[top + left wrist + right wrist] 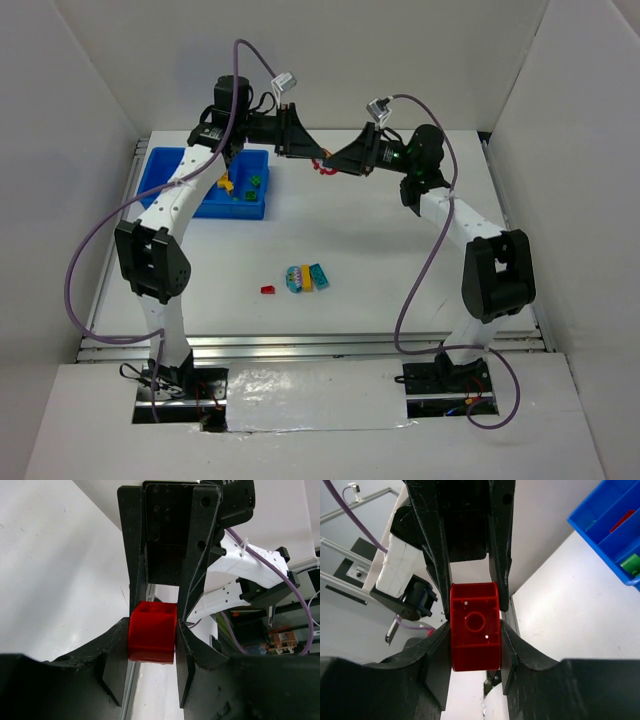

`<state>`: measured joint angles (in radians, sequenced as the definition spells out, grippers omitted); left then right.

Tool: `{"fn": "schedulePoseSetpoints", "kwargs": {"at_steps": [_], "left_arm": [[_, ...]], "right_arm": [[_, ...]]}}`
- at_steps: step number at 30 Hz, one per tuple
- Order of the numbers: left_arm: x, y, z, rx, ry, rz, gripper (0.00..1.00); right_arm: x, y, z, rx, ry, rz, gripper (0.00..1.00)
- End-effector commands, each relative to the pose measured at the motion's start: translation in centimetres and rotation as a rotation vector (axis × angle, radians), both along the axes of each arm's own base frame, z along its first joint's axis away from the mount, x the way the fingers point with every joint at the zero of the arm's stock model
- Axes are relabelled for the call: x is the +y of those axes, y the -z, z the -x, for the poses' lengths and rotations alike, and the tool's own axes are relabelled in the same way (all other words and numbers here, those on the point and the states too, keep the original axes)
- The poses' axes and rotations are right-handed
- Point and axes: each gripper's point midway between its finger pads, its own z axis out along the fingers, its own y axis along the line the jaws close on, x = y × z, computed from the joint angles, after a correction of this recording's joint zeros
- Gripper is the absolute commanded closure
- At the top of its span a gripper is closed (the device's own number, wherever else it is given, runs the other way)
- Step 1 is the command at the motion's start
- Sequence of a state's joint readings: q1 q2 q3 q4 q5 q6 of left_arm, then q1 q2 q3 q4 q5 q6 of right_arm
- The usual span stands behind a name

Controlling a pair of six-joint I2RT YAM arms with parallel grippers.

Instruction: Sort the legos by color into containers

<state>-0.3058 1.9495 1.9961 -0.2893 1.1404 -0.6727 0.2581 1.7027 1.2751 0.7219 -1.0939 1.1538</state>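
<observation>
A red lego hangs above the table's far middle, right of the blue tray. Both grippers meet on it. My left gripper reaches in from the left, my right gripper from the right. In the left wrist view the red lego is pinched between my left gripper's fingers, with the other arm's fingers gripping its far end. The right wrist view shows the lego's hollow underside clamped in my right gripper. The tray's containers hold a yellow lego and a green one.
On the table's near middle lie a small red lego and a tight cluster of cyan and yellow legos. The blue tray's corner shows at the right wrist view's upper right, with a red piece and a green piece inside. White walls enclose the table.
</observation>
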Motion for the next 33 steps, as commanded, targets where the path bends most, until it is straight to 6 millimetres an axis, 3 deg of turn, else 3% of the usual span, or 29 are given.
{"fn": "schedulePoseSetpoints", "kwargs": {"at_steps": [1,3,5,6,7,8,12,13,15,16,17,18,19,20,21,22,24,27,33], "left_arm": [[-0.7,0.0,-0.3,-0.050,-0.007,0.010,1.00],[-0.6,-0.5,0.1,-0.062,0.009,0.026,1.00],[-0.4,-0.9,0.2,-0.074,0.006,0.031,1.00],[-0.3,-0.9,0.1,-0.080,0.002,0.030,1.00],[0.0,-1.2,0.0,-0.089,-0.006,0.030,1.00],[0.2,-1.3,-0.2,-0.093,-0.017,0.029,1.00],[3.1,-0.4,-2.6,-0.084,-0.147,-0.036,1.00],[5.2,-0.5,-4.6,-0.096,-0.243,-0.063,1.00],[8.0,0.3,-6.4,-0.068,-0.346,-0.114,1.00],[11.4,0.5,-8.8,-0.072,-0.479,-0.156,1.00],[13.5,1.0,-10.1,-0.065,-0.569,-0.201,1.00],[15.9,1.9,-11.4,-0.061,-0.671,-0.270,1.00],[19.2,3.4,-12.5,0.003,-0.795,-0.361,1.00],[24.5,5.0,-14.4,0.029,-1.018,-0.490,1.00],[27.1,5.6,-14.9,0.052,-1.122,-0.552,1.00],[30.3,8.0,-15.1,0.130,-1.217,-0.636,1.00],[35.4,10.4,-15.6,0.208,-1.382,-0.736,1.00],[38.5,12.7,-16.1,0.240,-1.467,-0.824,1.00],[39.3,15.6,-17.6,0.241,-1.454,-0.869,1.00]], "right_arm": [[0.5,-2.3,0.7,-0.078,-0.001,-0.038,0.98],[0.7,-2.4,0.6,-0.081,-0.004,-0.039,0.92],[0.8,-2.5,0.6,-0.087,-0.010,-0.039,0.69],[0.6,-2.6,0.6,-0.092,-0.007,-0.040,0.50],[0.7,-2.6,0.7,-0.092,-0.008,-0.041,0.04],[0.7,-2.5,0.8,-0.092,-0.005,-0.041,0.00],[0.3,-1.6,0.1,-0.057,0.031,-0.011,0.00],[0.2,-1.0,-0.1,-0.068,0.049,0.005,0.00],[-0.4,0.2,-1.0,-0.004,0.108,0.054,0.00],[-0.5,0.2,-1.2,-0.048,0.133,0.082,0.01],[-0.7,0.6,-1.6,-0.037,0.163,0.109,0.00],[-1.0,2.5,-2.0,0.052,0.197,0.173,0.00],[-1.6,2.7,-3.5,0.020,0.287,0.220,0.00],[-2.0,3.3,-3.9,0.043,0.332,0.253,0.00],[-2.5,4.9,-3.9,0.112,0.361,0.309,0.00],[-3.3,5.1,-4.9,0.105,0.429,0.349,0.00],[-4.0,6.6,-4.8,0.162,0.463,0.414,0.00],[-4.7,7.3,-4.5,0.164,0.482,0.447,0.00],[-4.6,8.1,-3.9,0.177,0.463,0.457,0.00]]}}
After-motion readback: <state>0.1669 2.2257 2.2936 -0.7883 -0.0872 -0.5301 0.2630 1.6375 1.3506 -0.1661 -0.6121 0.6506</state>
